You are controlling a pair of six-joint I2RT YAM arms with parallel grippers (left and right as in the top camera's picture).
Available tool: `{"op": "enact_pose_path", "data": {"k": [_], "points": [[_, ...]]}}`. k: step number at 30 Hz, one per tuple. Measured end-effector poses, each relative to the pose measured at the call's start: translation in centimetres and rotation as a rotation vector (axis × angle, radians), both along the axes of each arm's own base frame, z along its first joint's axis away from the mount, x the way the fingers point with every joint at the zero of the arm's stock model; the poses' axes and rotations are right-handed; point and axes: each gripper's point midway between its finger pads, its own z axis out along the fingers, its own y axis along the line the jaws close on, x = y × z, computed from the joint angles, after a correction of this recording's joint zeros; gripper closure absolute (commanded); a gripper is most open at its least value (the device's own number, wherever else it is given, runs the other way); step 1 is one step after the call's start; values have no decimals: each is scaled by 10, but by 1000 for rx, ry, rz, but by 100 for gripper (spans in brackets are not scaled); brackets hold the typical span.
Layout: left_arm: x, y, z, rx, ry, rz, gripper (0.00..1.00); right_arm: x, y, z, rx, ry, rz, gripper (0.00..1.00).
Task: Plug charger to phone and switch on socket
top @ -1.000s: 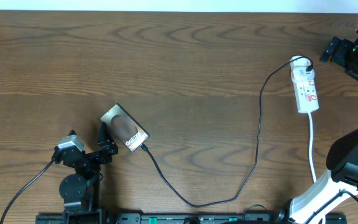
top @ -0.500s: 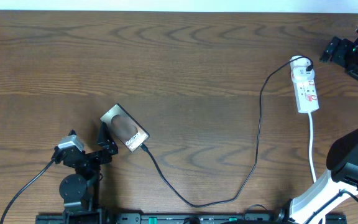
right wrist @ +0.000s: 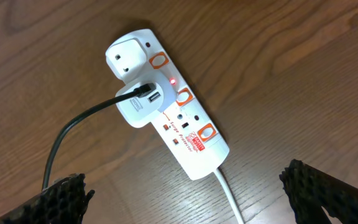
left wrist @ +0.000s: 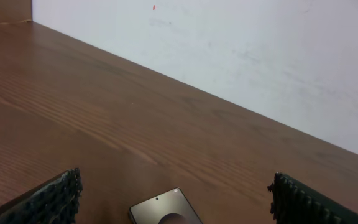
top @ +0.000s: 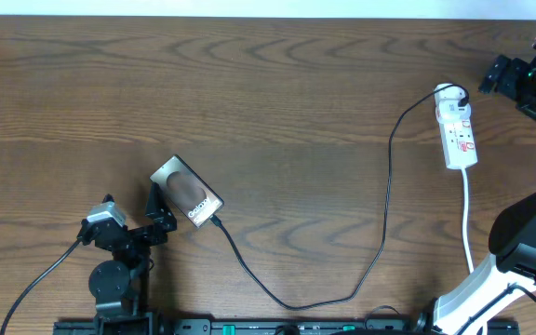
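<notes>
The phone [top: 187,194] lies flat on the table at lower left, its top edge showing in the left wrist view [left wrist: 165,209]. The black charger cable [top: 386,186] runs from the phone's lower end to a white adapter in the socket [top: 457,127], a white power strip at right. In the right wrist view the socket [right wrist: 179,118] shows a small red light lit beside the adapter. My left gripper [top: 161,216] is open just beside the phone's lower left, its fingers [left wrist: 173,202] spread wide. My right gripper [top: 493,76] is open above and to the right of the socket, fingers [right wrist: 191,193] wide apart.
The socket's white cord [top: 468,219] runs down toward the right arm's base [top: 529,237]. The left arm's base [top: 112,279] sits at the front edge. A white wall [left wrist: 260,50] stands behind the table's far edge.
</notes>
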Motion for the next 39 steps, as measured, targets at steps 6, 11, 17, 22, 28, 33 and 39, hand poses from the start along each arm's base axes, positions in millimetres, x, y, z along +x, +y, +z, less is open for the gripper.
{"op": "enact_pose_path", "data": {"k": [6, 11, 17, 22, 28, 33, 39], "points": [[0, 0, 0, 0, 0, 0, 5, 0, 0, 0, 0, 0, 0, 1], [0, 0, 0, 0, 0, 0, 5, 0, 0, 0, 0, 0, 1, 1], [0, 0, 0, 0, 0, 0, 5, 24, 1, 18, -56, -126, 12, 1], [0, 0, 0, 0, 0, 0, 5, 63, 48, 83, -167, -477, 126, 1], [0, 0, 0, 0, 0, 0, 5, 37, 144, 145, -268, -794, 395, 1], [0, 0, 0, 0, 0, 0, 5, -5, 178, 149, -318, -932, 498, 1], [0, 0, 1, 0, -1, 0, 5, -63, 182, 134, -344, -1044, 505, 1]]}}
